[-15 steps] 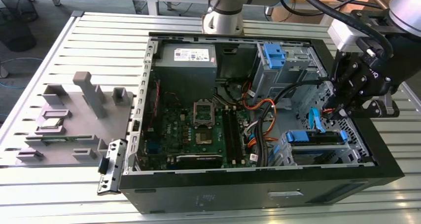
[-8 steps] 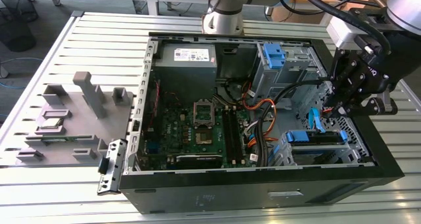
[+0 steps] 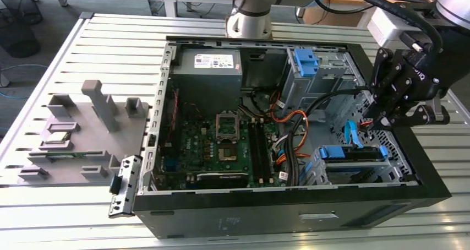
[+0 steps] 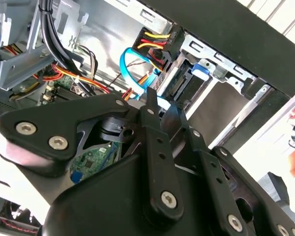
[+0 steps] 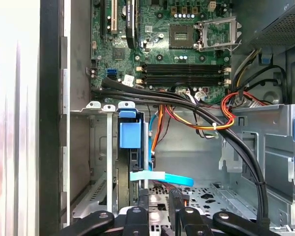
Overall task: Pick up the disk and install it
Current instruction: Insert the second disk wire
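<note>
The disk sits in the drive cage at the near corner of the open computer case, on the exterior view's right. Its blue bracket faces up and its label is hidden. In the first wrist view the disk stands edge-on in its slot, blue tab on top. My gripper hangs just above and behind this cage, inside the case's right side. In the first wrist view the gripper hovers over a light blue flat cable beside the disk. The second wrist view has the gripper over that cable.
The motherboard covers the left part of the case floor, with the grey power supply at the back. Black, orange and red cables run across the middle. A second blue bracket sits in the far cage. A grey fixture tray lies on the slotted table's left.
</note>
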{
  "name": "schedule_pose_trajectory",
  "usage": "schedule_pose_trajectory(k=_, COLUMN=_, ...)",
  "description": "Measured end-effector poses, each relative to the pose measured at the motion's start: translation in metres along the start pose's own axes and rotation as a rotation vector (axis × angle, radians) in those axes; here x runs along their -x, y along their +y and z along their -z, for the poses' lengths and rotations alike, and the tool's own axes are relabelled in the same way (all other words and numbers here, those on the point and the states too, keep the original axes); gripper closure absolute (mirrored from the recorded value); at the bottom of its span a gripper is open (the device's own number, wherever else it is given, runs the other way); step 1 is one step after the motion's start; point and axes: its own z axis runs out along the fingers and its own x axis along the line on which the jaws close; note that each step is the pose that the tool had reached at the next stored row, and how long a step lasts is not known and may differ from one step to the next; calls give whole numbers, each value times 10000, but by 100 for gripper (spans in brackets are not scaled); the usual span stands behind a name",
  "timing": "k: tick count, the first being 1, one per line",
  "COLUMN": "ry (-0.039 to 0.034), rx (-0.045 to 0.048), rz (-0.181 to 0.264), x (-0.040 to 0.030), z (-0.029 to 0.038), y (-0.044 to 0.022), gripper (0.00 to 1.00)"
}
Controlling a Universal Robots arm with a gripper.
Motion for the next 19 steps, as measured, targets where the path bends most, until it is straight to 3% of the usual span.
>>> schedule_pose_trajectory(k=19, ry=2, rx=0, rz=0, x=0, z=13, y=-30, gripper=69)
